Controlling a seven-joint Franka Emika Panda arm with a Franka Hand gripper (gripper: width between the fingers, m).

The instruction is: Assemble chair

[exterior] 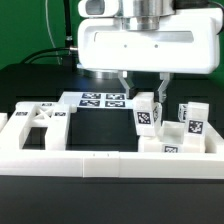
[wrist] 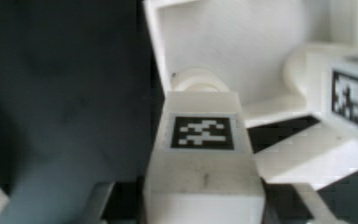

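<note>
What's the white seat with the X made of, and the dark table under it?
X-braced seat: likely hard plastic, glossy white; its smooth blocky edges catch the light. Table: matte black, no shine; perhaps cloth or a mat, hard to tell.

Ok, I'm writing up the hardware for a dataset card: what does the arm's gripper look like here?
The gripper has a wide, boxy housing in glossy white with rounded corners. Above it is a grey metallic cylindrical wrist section. Two slim grey fingers come out of the housing's underside. No logos or tags show on it.
</note>
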